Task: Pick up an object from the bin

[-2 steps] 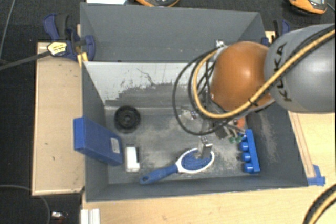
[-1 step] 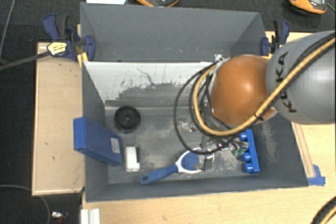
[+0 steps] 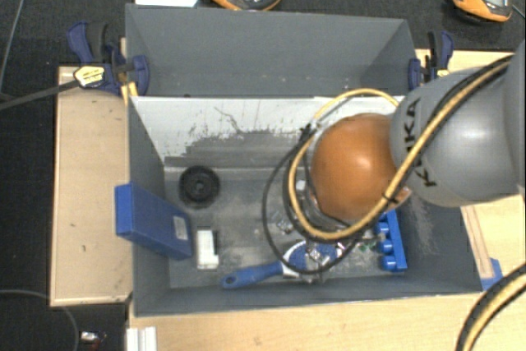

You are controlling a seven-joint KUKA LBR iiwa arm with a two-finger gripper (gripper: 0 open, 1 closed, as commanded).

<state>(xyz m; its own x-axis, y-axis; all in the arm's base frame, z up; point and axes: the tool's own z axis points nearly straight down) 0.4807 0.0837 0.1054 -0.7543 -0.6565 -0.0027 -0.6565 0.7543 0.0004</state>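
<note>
- Grey bin [image 3: 246, 53]: scuffed floor, back slope scratched pale, standing on a wooden worktop [image 3: 90, 193].
- Claw [image 3: 312, 257] sits low by the bin's front wall; I cannot tell whether it is spread or pressed together.
- 1 blue-handled tool [image 3: 253, 276] lies just left of the claw, its end right beside it.
- Farther left of the claw: 1 white block [image 3: 205, 248], 1 blue box [image 3: 152, 222], 1 black disc [image 3: 198, 184].

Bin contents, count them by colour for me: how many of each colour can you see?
Blue: 3 (box, handled tool, bar)
Black: 1 (round disc)
White: 1 (small block)
Total: 5 in sight; the arm hides part of the bin, so more may lie beneath it.
</note>
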